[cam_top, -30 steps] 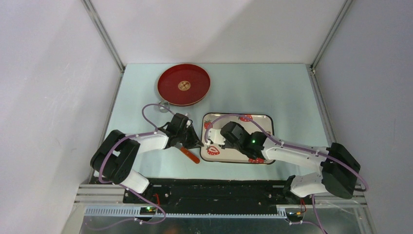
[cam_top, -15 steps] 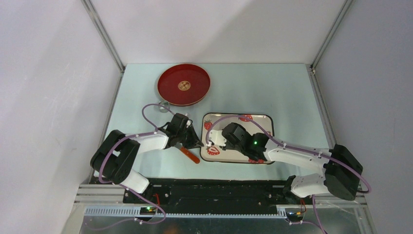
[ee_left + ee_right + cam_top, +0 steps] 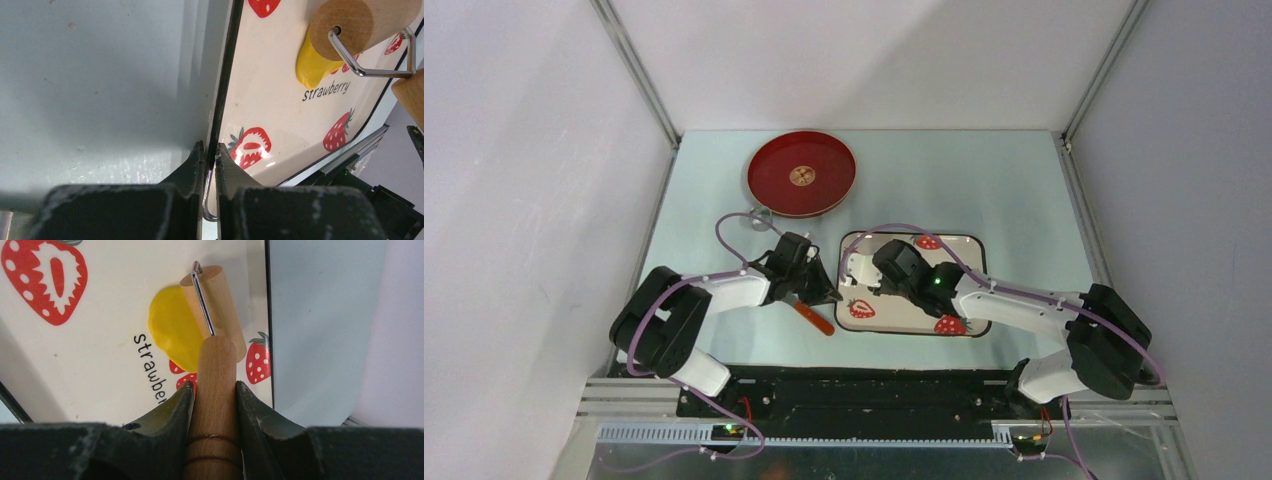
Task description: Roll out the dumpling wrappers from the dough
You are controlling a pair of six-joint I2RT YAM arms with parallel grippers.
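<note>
The dough (image 3: pixel 172 327) is a flattened yellow patch on the strawberry-print tray (image 3: pixel 90 370). My right gripper (image 3: pixel 214 386) is shut on the wooden roller's handle (image 3: pixel 216 365). The roller barrel (image 3: pixel 220 295) rests on the dough's far edge. In the left wrist view the dough (image 3: pixel 311 65) pokes out under the barrel (image 3: pixel 350 22). My left gripper (image 3: pixel 210 148) is shut on the tray's left rim (image 3: pixel 224 95). From above, the left gripper (image 3: pixel 832 296) is at the tray's left edge and the right gripper (image 3: pixel 856 272) covers the dough. No cut wrappers show.
A red round plate (image 3: pixel 802 173) sits at the back left. A small metal ring (image 3: pixel 759 214) lies in front of it. An orange-red tool (image 3: pixel 815 318) lies on the table just left of the tray (image 3: pixel 964 262), under my left gripper.
My right gripper has moved with the roller toward the far left part of the tray, uncovering a strawberry at the tray's near edge. The left gripper has stayed on the rim.
</note>
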